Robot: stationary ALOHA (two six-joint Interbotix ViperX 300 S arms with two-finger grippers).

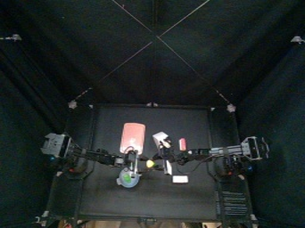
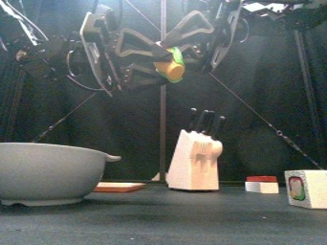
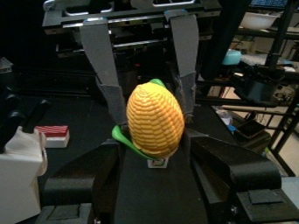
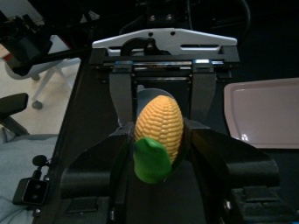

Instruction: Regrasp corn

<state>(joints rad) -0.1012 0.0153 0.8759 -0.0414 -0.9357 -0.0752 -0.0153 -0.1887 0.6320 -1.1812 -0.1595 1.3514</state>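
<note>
bumpy yellow corn (image 3: 155,120) pinched by both left fingers (image 3: 105,63) and right fingers (image 4: 128,96).

Taking the knife block (image 2: 196,161) as the anchor in the front view: the bowl (image 2: 45,170) sits well off to its left, with a flat board (image 2: 124,188) lying between them, just beside the block's base. To its right there's a small low block (image 2: 262,187), then a cube (image 2: 305,189) further right. The corn (image 2: 170,67) hangs up above the knife block, between both grippers.
</note>
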